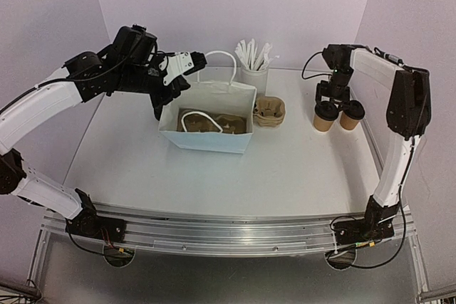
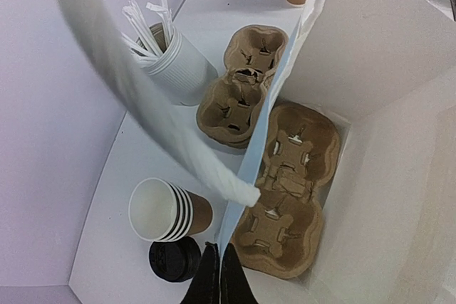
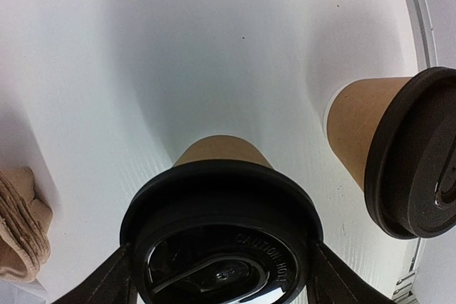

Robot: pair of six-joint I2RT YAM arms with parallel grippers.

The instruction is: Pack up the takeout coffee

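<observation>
Two takeout coffees stand at the right: a lidded kraft cup [image 1: 325,116] [image 3: 221,233] and a second [image 1: 350,114] [image 3: 399,154] beside it. My right gripper [image 1: 329,97] [image 3: 221,265] is open just over the left cup, one finger on each side of its black lid. My left gripper [image 1: 161,107] [image 2: 218,282] is shut on the left rim of the pale blue bag [image 1: 206,137] [image 2: 251,161]. A brown cup carrier [image 1: 214,124] [image 2: 288,197] lies inside the bag.
Spare carriers [image 1: 269,110] [image 2: 242,90] lie right of the bag. A white holder of sticks [image 1: 254,69] [image 2: 178,62] stands behind. A stack of empty cups [image 2: 164,211] and black lids [image 2: 174,260] sit behind the bag.
</observation>
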